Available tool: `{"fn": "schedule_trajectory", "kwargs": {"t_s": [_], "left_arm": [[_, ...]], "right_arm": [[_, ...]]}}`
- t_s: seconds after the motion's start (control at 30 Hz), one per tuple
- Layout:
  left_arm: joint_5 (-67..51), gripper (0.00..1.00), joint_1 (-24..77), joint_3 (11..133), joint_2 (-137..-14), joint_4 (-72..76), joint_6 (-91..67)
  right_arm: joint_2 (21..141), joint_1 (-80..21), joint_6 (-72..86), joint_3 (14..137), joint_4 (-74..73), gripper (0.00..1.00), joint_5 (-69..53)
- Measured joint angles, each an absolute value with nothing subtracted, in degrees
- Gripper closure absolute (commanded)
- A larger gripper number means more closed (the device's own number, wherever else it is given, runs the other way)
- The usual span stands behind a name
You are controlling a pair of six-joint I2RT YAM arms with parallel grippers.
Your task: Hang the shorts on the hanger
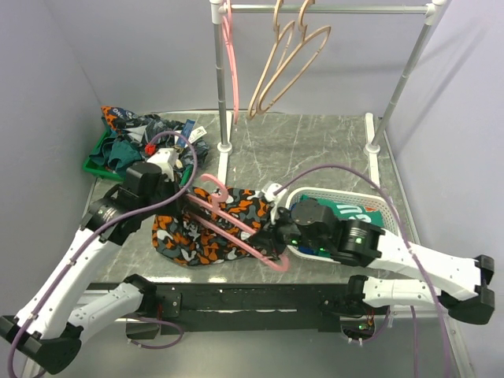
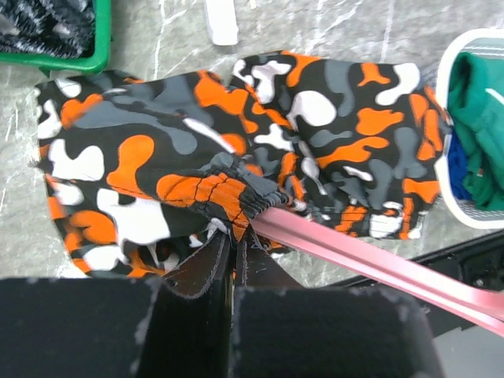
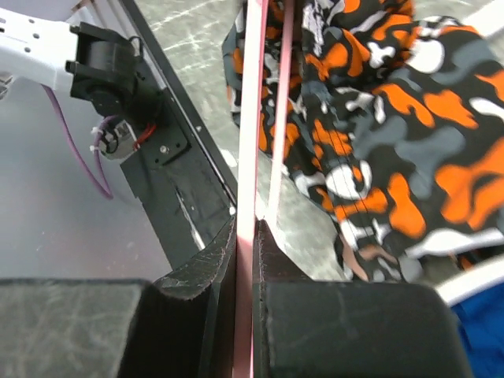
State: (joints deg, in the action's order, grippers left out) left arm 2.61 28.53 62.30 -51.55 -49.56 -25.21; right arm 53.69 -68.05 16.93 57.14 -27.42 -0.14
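The camouflage shorts (image 1: 206, 228) lie bunched on the marble table between the two arms. The pink hanger (image 1: 236, 224) lies tilted over them, hook toward the left arm; one bar runs into the shorts' waistband (image 2: 236, 189). My left gripper (image 2: 235, 236) is shut on the elastic waistband of the shorts, right where the pink bar (image 2: 370, 264) enters it. My right gripper (image 3: 246, 224) is shut on the hanger's bar (image 3: 252, 118), at its lower right corner (image 1: 276, 258). The shorts (image 3: 378, 134) show to the right of that bar.
A white basket (image 1: 378, 206) with a green jersey (image 2: 480, 118) sits right of the shorts. A green bin (image 1: 98, 157) of dark clothes stands at back left. A rail (image 1: 331, 9) at the back carries beige hangers (image 1: 287, 59) and a pink one (image 1: 231, 55).
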Motion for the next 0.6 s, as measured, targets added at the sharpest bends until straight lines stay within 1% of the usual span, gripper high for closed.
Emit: {"fn": "schedule_trajectory", "kwargs": {"t_s": [0.1,0.13,0.2,0.27,0.3,0.33,0.43,0.53,0.6], "left_arm": [[1.30,0.96,28.53,62.70,-50.19,-49.91,-24.67],[0.78,0.93,28.53,62.70,-49.67,-50.24,-24.62],[-0.45,0.90,28.53,62.70,-48.80,-50.46,-24.58],[-2.00,0.84,28.53,62.54,-47.99,-50.02,-24.47],[-2.68,0.79,28.53,62.26,-47.57,-49.54,-24.38],[-3.38,0.70,28.53,61.98,-47.20,-49.23,-24.23],[-4.36,0.49,28.53,61.58,-46.70,-49.04,-23.49],[-3.60,0.34,28.32,61.14,-46.00,-49.28,-22.41],[-2.55,0.30,27.99,61.10,-45.25,-49.63,-21.78]], "right_arm": [[56.27,-68.10,16.51,54.37,-21.12,1.00,-1.26],[57.21,-68.07,16.36,53.28,-18.83,1.00,-1.41],[59.00,-68.03,16.14,50.92,-14.46,1.00,-1.78],[60.16,-67.94,15.94,48.64,-11.35,1.00,-2.35],[60.93,-67.94,15.90,47.70,-9.82,1.00,-2.90],[61.76,-67.99,15.79,46.83,-7.94,1.00,-3.46],[63.72,-67.99,15.81,44.51,-2.39,1.00,-4.75],[64.47,-67.94,16.16,42.96,0.36,1.00,-5.82],[64.53,-67.75,16.38,42.72,0.86,1.00,-6.26]]}}
